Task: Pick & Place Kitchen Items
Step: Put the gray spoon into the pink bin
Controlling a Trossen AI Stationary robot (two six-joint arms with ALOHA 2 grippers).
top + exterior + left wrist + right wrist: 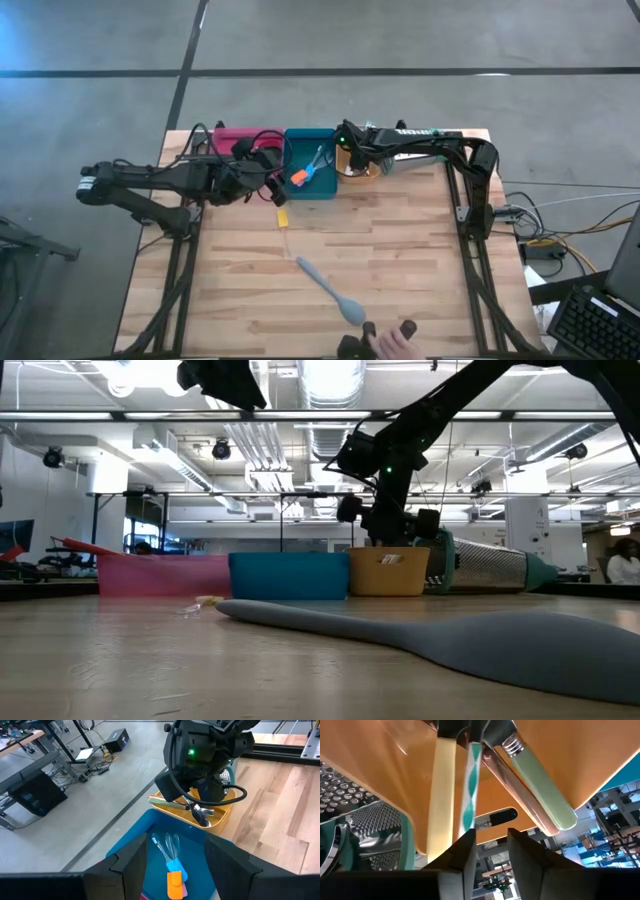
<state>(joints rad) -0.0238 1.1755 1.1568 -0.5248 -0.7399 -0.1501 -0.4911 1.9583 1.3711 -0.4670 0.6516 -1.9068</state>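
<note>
A: Where's the grey spoon (329,287)?
B: Loose on the table (400,250), near the front edge. Yellow-handled tool (283,219) lies just in front of the teal tray (310,185).
A: My right gripper (352,160)?
B: Down in the orange tray (220,817), fingers slightly apart over green and cream handles.
A: Left gripper (268,182)?
B: Over the teal tray, fingers apart, empty.
A: Readable writing?
B: None.

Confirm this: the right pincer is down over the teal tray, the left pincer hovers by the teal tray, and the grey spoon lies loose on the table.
One thing is wrong. The right pincer is down over the orange tray, not the teal tray; the high view shows it. The rest holds: the left pincer hovers by the teal tray, and the grey spoon lies loose on the table.
</note>
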